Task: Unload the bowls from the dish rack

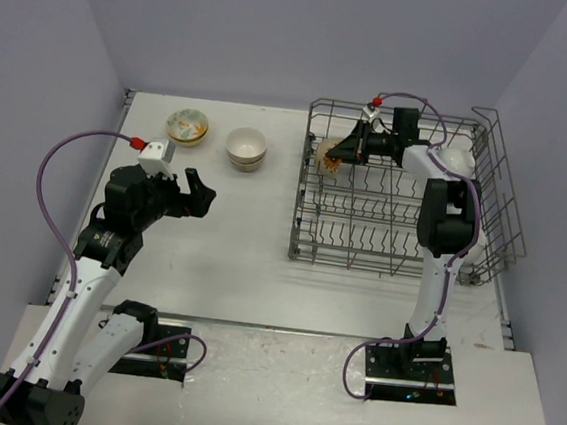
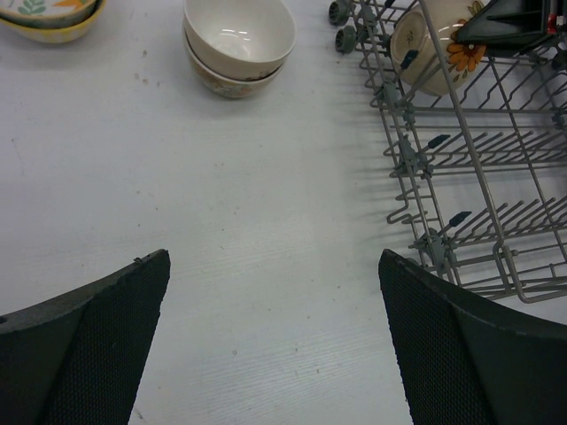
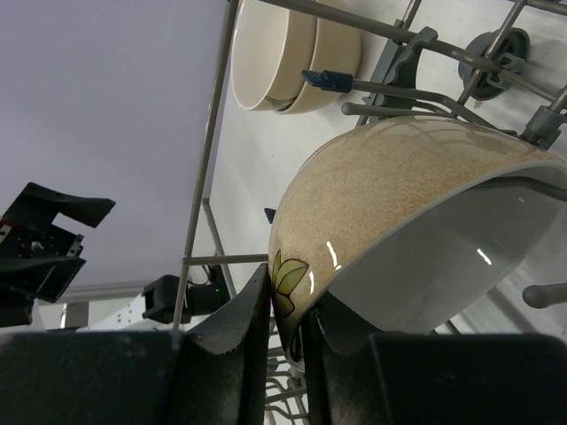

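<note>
Top view: right gripper (image 1: 334, 153) reached into the far left corner of the dish rack (image 1: 360, 256), the arm stretched across the tine rows. Right wrist view: jaws narrow, pinched on the rim of a beige speckled bowl (image 3: 390, 204), one finger on the outer wall by a leaf mark, the other inside the pale interior. The bowl stood tilted on edge among the tines, its outer wall turned toward the rack's left wall and its opening back toward the wrist. Relation that mattered: the table (image 1: 251, 240) to the left held the cream stack (image 1: 246, 149) and the floral stack (image 1: 187, 126), both beyond that left wall and apart from it, so the bowl probably had to rise clear of the tines and top wire before going left. Left gripper (image 1: 200, 189) hovered over bare table with jaws wide and nothing in them; it was nearer the stacks, but the right arm had the bowl. Other white bowls could be made out in the rack
</note>
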`<state>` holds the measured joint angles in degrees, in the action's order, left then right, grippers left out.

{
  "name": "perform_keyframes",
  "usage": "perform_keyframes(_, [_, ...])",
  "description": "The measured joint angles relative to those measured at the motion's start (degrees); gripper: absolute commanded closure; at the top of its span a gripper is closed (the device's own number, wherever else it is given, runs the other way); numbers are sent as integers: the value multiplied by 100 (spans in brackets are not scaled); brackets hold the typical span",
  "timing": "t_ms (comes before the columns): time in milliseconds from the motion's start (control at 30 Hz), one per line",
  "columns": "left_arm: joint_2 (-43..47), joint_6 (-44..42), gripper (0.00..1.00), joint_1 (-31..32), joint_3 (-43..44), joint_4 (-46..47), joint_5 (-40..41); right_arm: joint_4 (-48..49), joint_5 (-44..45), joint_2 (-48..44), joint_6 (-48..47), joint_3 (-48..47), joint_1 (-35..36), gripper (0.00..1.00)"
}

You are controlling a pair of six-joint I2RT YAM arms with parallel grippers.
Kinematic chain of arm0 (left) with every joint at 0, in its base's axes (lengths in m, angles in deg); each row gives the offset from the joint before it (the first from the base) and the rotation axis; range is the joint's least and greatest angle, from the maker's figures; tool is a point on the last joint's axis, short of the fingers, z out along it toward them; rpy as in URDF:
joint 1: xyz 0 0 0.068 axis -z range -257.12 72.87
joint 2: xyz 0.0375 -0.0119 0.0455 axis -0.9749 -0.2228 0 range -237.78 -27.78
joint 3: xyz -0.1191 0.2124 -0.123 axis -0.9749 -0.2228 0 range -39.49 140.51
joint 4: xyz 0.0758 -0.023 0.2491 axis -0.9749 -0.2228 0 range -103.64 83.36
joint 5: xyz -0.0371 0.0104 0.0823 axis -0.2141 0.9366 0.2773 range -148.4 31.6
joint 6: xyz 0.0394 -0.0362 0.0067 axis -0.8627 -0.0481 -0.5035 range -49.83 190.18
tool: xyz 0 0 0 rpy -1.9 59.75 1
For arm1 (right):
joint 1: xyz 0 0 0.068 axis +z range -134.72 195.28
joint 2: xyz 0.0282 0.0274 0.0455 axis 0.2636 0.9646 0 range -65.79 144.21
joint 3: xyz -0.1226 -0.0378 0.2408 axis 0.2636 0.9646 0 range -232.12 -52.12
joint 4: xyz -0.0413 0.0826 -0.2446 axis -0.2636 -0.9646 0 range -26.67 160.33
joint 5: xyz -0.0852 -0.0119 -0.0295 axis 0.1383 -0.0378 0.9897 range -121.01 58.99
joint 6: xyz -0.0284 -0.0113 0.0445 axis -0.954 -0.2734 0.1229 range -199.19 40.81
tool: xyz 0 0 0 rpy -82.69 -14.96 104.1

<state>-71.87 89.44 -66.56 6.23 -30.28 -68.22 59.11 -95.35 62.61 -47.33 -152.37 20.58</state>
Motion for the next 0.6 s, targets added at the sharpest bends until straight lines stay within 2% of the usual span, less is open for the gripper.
perform_keyframes(467, [2, 0, 0, 0, 0, 0, 0, 802, -278, -153, 302, 492, -11, 100])
perform_keyframes(600, [2, -2, 0, 0, 0, 2, 0, 1515, -352, -334, 693, 966, -13, 100])
